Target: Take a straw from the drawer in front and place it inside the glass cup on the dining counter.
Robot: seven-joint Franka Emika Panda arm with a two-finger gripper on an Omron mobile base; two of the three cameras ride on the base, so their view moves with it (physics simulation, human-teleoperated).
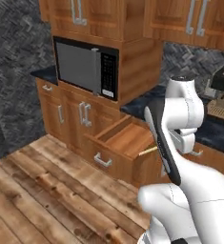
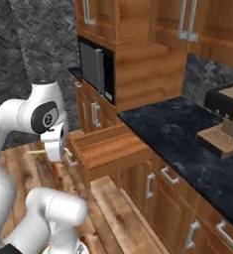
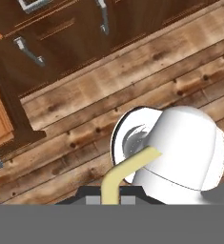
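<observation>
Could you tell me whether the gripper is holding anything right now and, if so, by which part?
The gripper holds the straw. The jaws are shut on one end of it, just below its bend, and the rest sticks out beyond them.

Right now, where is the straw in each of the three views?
Left base view: straw pokes out left of the arm, over the open drawer.
Right base view: straw sticks out left of the hand, beside the drawer.
Hand view: straw rises bent at bottom centre.
Shared landmark: the drawer.
</observation>
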